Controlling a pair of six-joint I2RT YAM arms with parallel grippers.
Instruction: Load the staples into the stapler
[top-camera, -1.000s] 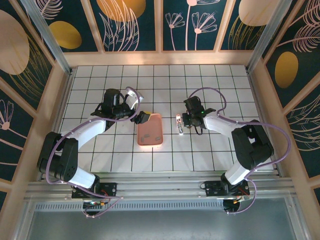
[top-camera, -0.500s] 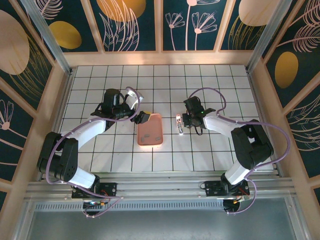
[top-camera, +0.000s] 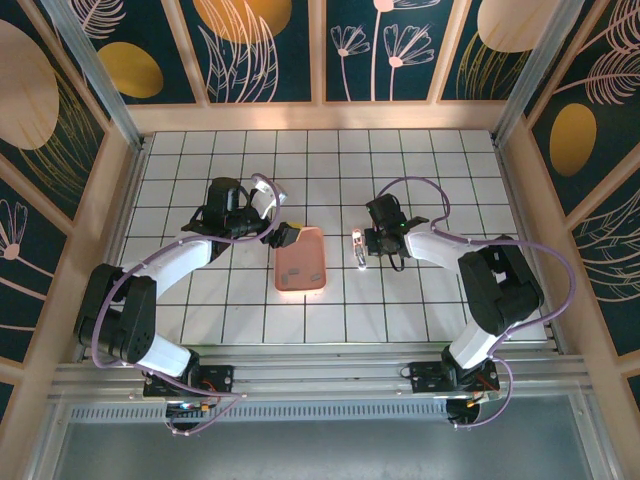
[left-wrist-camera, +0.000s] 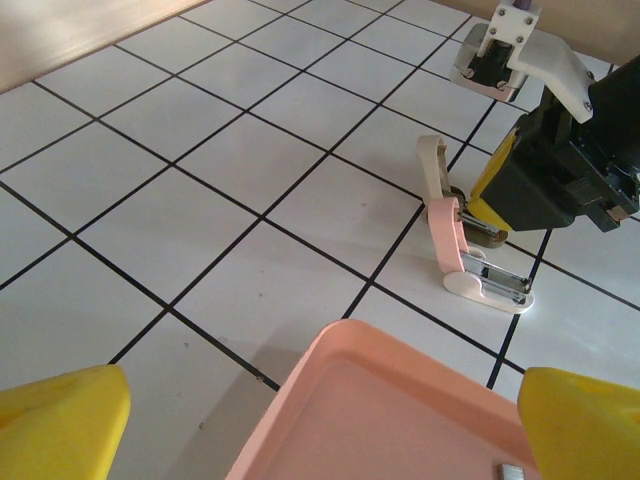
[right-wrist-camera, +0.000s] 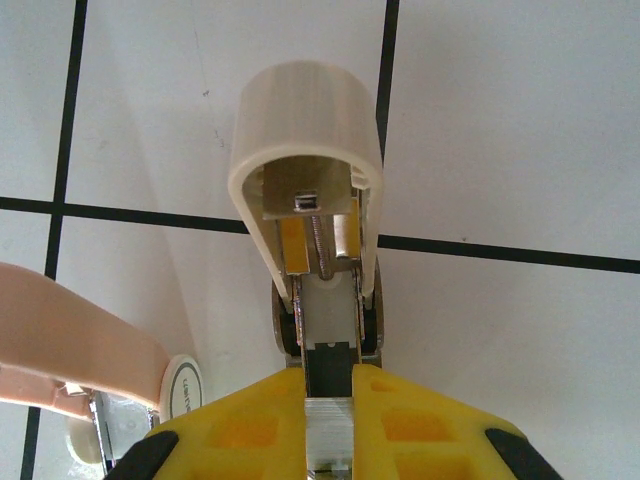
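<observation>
From above, the little pink and white stapler (top-camera: 358, 248) lies on the white tiled table (top-camera: 420, 180) just in front of the right claw (top-camera: 371, 243), while the left claw (top-camera: 285, 237) rests wide open at the corner of the smooth pink tray (top-camera: 300, 275). In the left wrist view, that claw's yellow fingers (left-wrist-camera: 60, 425) sit far apart above the tray's rim, and beyond them the stapler stands flipped open, its shiny metal part flat. In the right wrist view, the right claw is squeezed tight on the staples (right-wrist-camera: 329, 425), a small ribbed silver strip, right at the stapler's open metal track under its round cream lid.
</observation>
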